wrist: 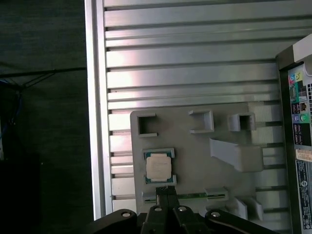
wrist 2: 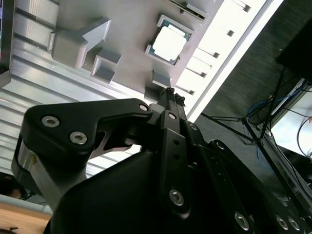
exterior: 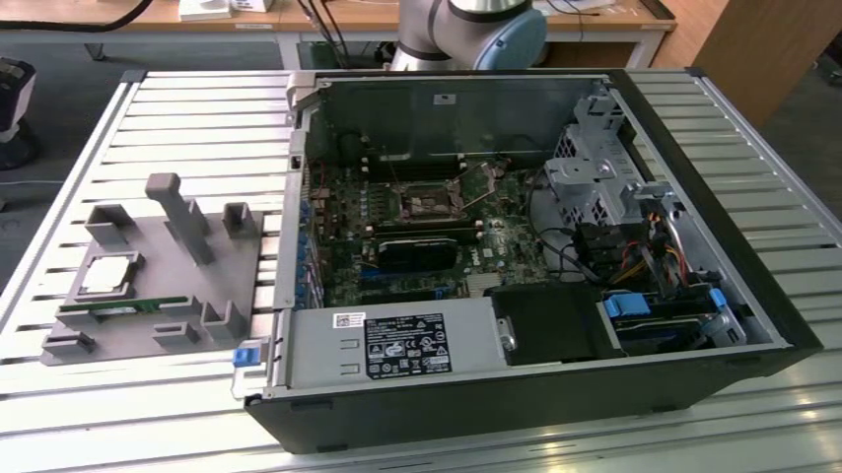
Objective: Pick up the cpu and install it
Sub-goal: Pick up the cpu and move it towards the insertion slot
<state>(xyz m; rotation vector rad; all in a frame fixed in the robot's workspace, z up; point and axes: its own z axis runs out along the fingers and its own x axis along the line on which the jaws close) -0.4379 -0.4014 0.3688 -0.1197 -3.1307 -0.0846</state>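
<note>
The cpu (exterior: 108, 276) is a small silver square lying flat in a pocket of the grey holder plate (exterior: 145, 236), at the exterior view's left on the slatted table. Both wrist views look down on the cpu (wrist 2: 169, 43) (wrist: 158, 167) from well above. My gripper (wrist: 165, 193) hovers over the holder's edge just beside the cpu, its black fingertips (wrist 2: 170, 95) pressed together with nothing between them. The open computer case (exterior: 526, 266) lies on its side, with the empty motherboard socket (exterior: 428, 204) facing up.
A green memory stick (exterior: 125, 307) rests in a slot of the holder next to the cpu. Grey posts (exterior: 181, 212) rise from the holder. Inside the case are a black ribbed block (exterior: 418, 251), cables (exterior: 579, 251) and a drive cage (exterior: 593, 177).
</note>
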